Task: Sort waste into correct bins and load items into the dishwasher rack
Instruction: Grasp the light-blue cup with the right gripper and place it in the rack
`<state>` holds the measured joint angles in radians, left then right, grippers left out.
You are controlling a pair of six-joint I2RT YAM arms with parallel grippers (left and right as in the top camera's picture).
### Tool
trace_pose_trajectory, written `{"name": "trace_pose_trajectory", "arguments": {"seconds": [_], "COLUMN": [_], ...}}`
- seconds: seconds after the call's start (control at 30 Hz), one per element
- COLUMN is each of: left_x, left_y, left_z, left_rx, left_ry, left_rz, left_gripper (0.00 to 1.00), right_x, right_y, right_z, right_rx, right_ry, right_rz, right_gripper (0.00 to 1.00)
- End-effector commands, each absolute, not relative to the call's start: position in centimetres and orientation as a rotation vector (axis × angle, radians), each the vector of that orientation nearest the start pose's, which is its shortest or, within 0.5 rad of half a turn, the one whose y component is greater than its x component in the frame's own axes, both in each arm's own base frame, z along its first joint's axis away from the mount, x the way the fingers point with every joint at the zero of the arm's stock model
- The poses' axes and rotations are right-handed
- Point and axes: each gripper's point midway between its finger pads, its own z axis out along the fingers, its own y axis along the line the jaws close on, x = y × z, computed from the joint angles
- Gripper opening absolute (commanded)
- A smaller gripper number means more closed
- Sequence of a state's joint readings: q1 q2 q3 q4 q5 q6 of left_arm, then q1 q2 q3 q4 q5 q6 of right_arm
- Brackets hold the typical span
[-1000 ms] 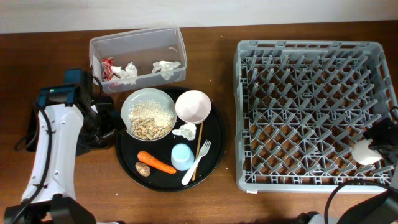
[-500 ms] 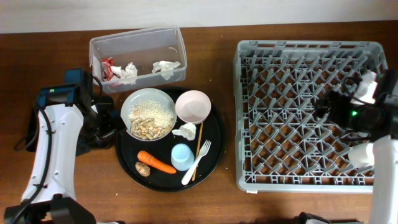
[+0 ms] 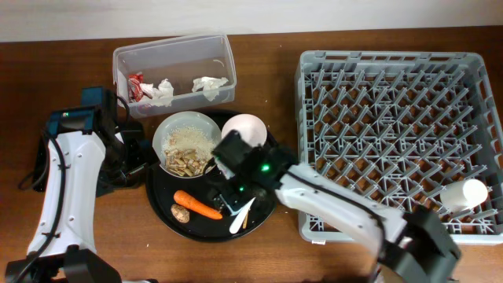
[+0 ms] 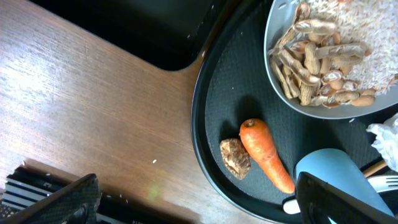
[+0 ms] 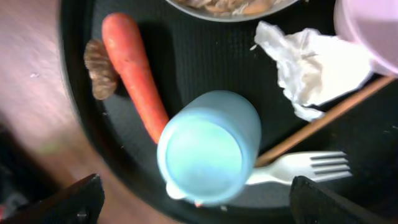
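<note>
I'm going for the blue cup [image 5: 208, 146] at frame centre. My right gripper [image 5: 196, 186] hangs wide open, empty. Next, lower and close.

Round black tray [image 3: 161, 203] sits left of grey plastic dishwasher rack [image 3: 393, 56]. On tray: grey bowl [image 4: 271, 43] w/ rice & peanuts, pale pink bowl [image 3: 244, 126] beside it, crumpled white tissue [image 5: 311, 62], light-blue cup [image 5: 208, 147] on end, touching orange carrot [image 5: 134, 74]. Brown knobbly lump [image 5: 99, 68] is next to carrot; white plastic fork [image 5: 305, 168] & wooden chopstick [image 5: 323, 121] by cup. Clear plastic bin [image 3: 173, 44] holds white scraps & red wrapper. White cup [image 3: 464, 193] lies in rack's corner.
</note>
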<state>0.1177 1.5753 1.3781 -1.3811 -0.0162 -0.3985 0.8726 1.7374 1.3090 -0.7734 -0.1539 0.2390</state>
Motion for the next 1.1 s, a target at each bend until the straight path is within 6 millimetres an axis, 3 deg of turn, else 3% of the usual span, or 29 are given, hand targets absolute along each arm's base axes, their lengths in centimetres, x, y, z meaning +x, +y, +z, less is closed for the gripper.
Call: {"name": "trace_pose_trajectory", "arguments": {"seconds": [0.0,0.1,0.27,0.3,0.43,0.53,0.6,0.67,0.73,0.77,0.8,0.83,0.87,0.9,0.93,1.03,1.07], "left_x": [26.9,27.0,27.0,27.0,27.0,27.0,27.0,27.0,27.0,27.0,27.0,27.0,27.0,27.0,27.0,27.0,27.0], "left_y": [3.8,3.8,3.8,3.8,3.8,3.8,3.8,3.8,3.8,3.8,3.8,3.8,3.8,3.8,3.8,3.8,3.8], "left_z": [14.4,14.4,14.4,14.4,14.4,14.4,14.4,14.4,14.4,14.4,14.4,14.4,14.4,14.4,14.4,14.4,14.4], "left_rx": [-0.825,-0.825,-0.825,-0.825,-0.825,-0.825,-0.825,-0.825,-0.825,-0.825,-0.825,-0.825,-0.825,-0.825,-0.825,-0.825,-0.825], "left_ry": [3.028,3.026,3.026,3.026,3.026,3.026,3.026,3.026,3.026,3.026,3.026,3.026,3.026,3.026,3.026,3.026,3.026], "left_rz": [0.041,0.041,0.041,0.041,0.041,0.041,0.041,0.041,0.041,0.041,0.041,0.041,0.041,0.041,0.041,0.041,0.041], "left_gripper": [1.0,1.0,1.0,1.0,1.0,1.0,1.0,1.0,1.0,1.0,1.0,1.0,1.0,1.0,1.0,1.0,1.0], "right_x": [24.3,24.1,24.4,24.5,24.6,25.5,27.0,29.1,31.1,32.5,33.2,34.2,34.8,35.5,35.7,34.7,34.2], "right_y": [32.8,33.3,32.9,32.8,32.6,32.1,31.6,29.6,25.3,21.4,18.8,13.6,10.1,4.1,0.2,-10.5,-13.3], "right_z": [7.6,6.1,5.1,5.1,5.2,8.4,12.9,17.9,21.8,23.6,24.3,25.3,25.7,25.9,25.8,25.7,25.6], "right_rx": [-0.904,-0.918,-0.914,-0.913,-0.907,-0.872,-0.804,-0.692,-0.537,-0.407,-0.335,-0.175,-0.085,0.086,0.218,0.578,0.673], "right_ry": [2.733,2.752,2.765,2.764,2.762,2.719,2.658,2.605,2.588,2.585,2.582,2.588,2.587,2.587,2.582,2.521,2.493], "right_rz": [0.367,0.352,0.302,0.296,0.28,0.244,0.261,0.288,0.282,0.242,0.21,0.157,0.111,0.041,-0.002,-0.119,-0.148], "right_gripper": [0.99,0.98,0.8,0.72,0.64,0.6,0.61,0.6,0.6,0.6,0.6,0.6,0.6,0.6,0.6,0.59,0.59]}}
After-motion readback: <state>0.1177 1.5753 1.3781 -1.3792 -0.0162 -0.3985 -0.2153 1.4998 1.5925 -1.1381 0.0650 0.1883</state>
